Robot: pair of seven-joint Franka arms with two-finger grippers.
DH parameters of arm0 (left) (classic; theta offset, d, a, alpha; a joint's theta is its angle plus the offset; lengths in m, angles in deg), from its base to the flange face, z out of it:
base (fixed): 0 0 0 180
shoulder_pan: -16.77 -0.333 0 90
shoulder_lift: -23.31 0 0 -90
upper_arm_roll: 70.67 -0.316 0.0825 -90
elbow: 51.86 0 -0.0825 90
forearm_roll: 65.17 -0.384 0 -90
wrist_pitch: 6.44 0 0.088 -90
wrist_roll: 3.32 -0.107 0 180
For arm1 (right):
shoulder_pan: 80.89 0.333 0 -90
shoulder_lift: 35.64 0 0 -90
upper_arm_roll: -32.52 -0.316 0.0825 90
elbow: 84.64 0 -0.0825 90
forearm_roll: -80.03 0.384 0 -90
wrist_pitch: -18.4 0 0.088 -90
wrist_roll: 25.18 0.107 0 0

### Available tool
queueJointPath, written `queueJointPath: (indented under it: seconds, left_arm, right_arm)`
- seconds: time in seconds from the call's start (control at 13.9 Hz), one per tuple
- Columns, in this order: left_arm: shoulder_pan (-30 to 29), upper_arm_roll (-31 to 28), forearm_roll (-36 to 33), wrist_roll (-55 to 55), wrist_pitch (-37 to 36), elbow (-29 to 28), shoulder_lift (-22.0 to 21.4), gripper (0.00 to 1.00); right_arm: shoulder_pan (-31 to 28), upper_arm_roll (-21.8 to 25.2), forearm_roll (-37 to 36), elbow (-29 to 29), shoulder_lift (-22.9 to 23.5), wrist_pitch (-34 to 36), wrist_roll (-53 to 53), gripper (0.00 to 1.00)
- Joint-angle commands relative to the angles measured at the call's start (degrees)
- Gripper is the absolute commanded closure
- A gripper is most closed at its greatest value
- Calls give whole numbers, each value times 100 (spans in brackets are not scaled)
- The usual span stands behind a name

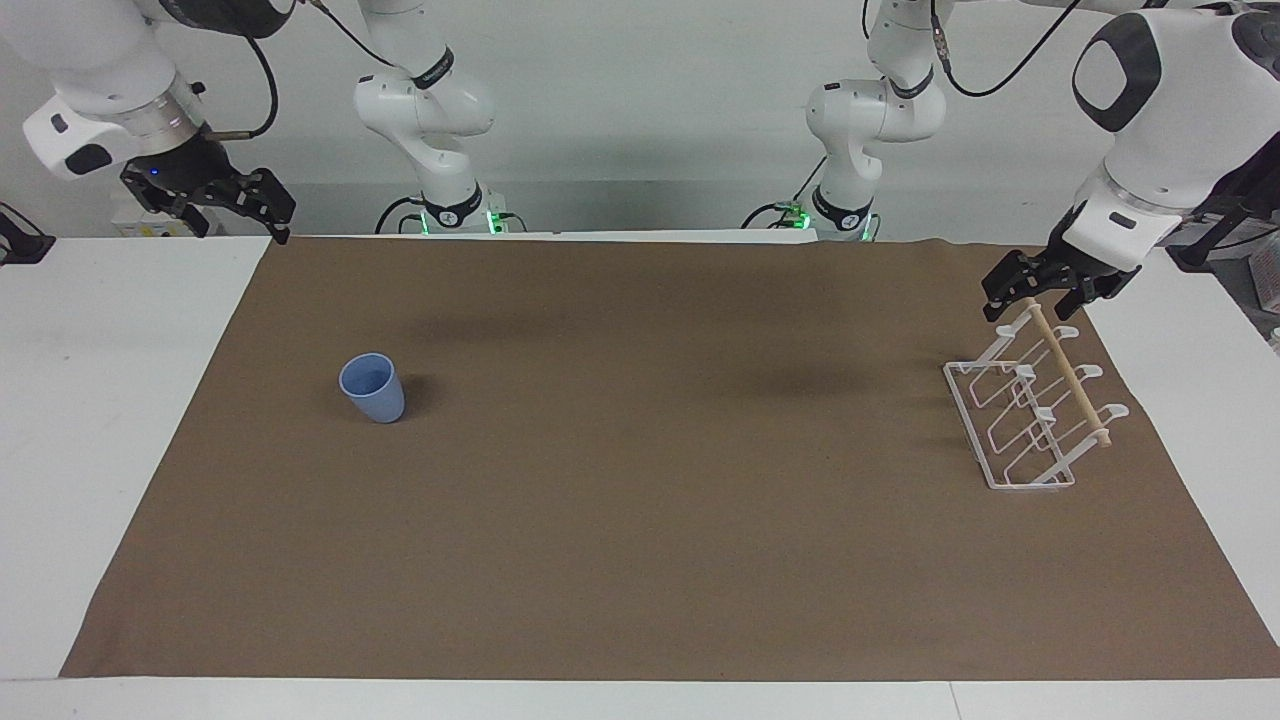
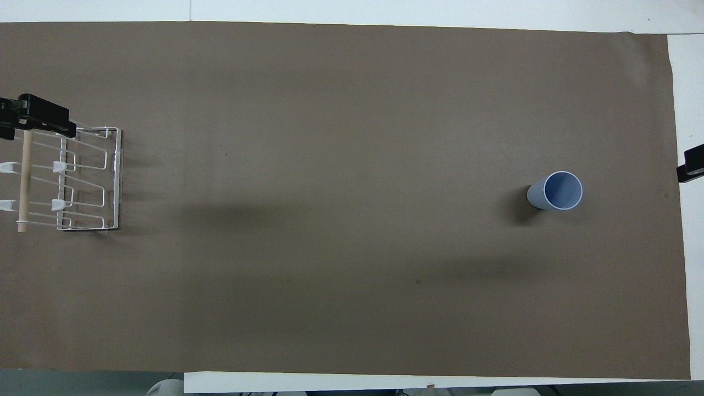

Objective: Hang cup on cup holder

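Observation:
The light-blue cup (image 1: 373,388) stands upright, mouth up, on the brown cloth toward the right arm's end of the table; it also shows in the overhead view (image 2: 556,191). The white wire cup holder (image 1: 1030,410) with its wooden dowel (image 1: 1070,375) stands toward the left arm's end (image 2: 82,179). My left gripper (image 1: 1035,303) is open over the rack, its fingers well above one end of the dowel (image 2: 34,118). My right gripper (image 1: 240,222) is open and empty, raised over the table's edge at the right arm's end, well apart from the cup (image 2: 692,165).
A brown cloth (image 1: 640,540) covers most of the white table (image 1: 100,400). Both arm bases stand at the table's edge (image 1: 450,210).

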Motion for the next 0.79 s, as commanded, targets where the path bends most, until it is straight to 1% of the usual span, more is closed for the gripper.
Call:
queueJointPath:
  seconds: [0.0,0.14,0.36,0.43,0.5,0.57,0.72]
  left_arm:
    - [50,-5,-86,66,-38,-143,-136,0]
    - [50,-5,-86,75,-39,-152,-136,0]
    - [50,4,-86,40,-65,-169,-163,0]
    - [59,21,-86,31,-56,-169,-163,0]
    - [59,30,-86,31,-48,-169,-163,0]
    - [50,30,-86,23,-39,-161,-154,0]
    - [50,30,-86,14,-56,-160,-163,0]
  right_arm:
    - [-13,-22,-42,20,-37,60,-97,1]
    - [-4,-31,-42,20,-37,51,-97,1]
    - [-13,-31,-25,187,-81,-97,-132,1]
    - [-13,-31,-25,501,-211,-394,-210,1]
    - [-13,-31,-25,852,-343,-884,-263,1]
    - [-22,-22,-25,1334,-510,-1333,-351,1]
    - [-65,-22,89,1986,-547,-2054,-422,1]
